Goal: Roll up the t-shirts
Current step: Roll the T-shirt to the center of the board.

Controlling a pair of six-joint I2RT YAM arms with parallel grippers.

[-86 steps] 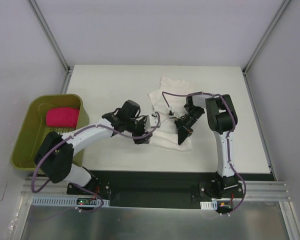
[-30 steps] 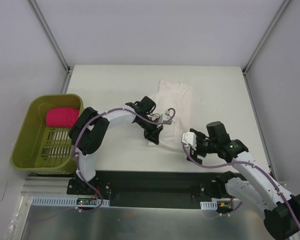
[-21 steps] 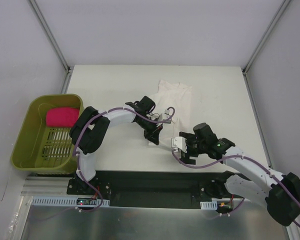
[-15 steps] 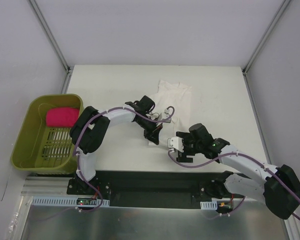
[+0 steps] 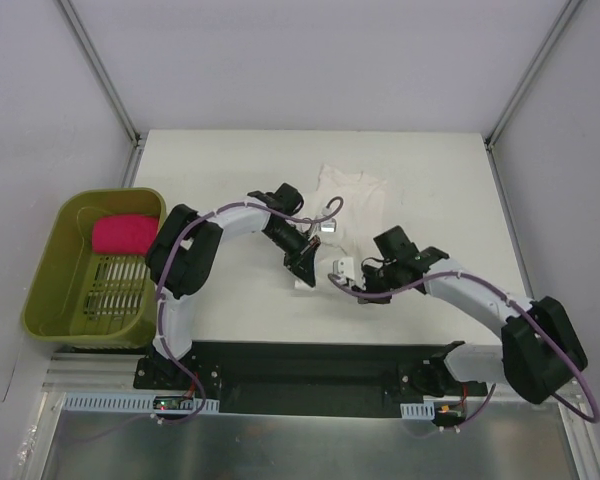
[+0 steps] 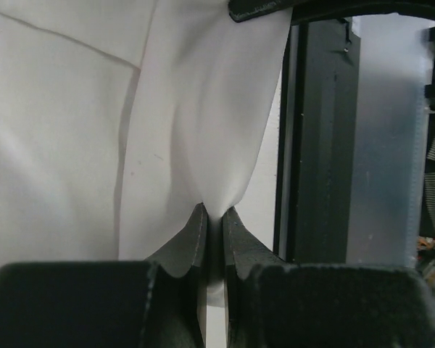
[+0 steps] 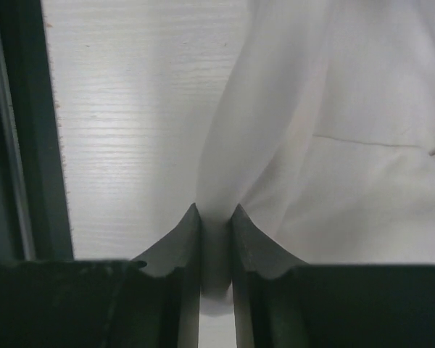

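Left claw and right claw clamped, angled inward, seemingly close together.

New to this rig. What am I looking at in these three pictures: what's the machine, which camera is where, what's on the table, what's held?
Two robot arms are bolted at the table's near edge, each ending in a two-finger gripper. The wide picture comes from a fixed camera overhead. The two close-ups come from a camera on each wrist, looking along its fingers. A white t-shirt lies on the table. A green basket at the left holds a pink rolled bundle. The left gripper and right gripper each pinch the shirt's near edge.
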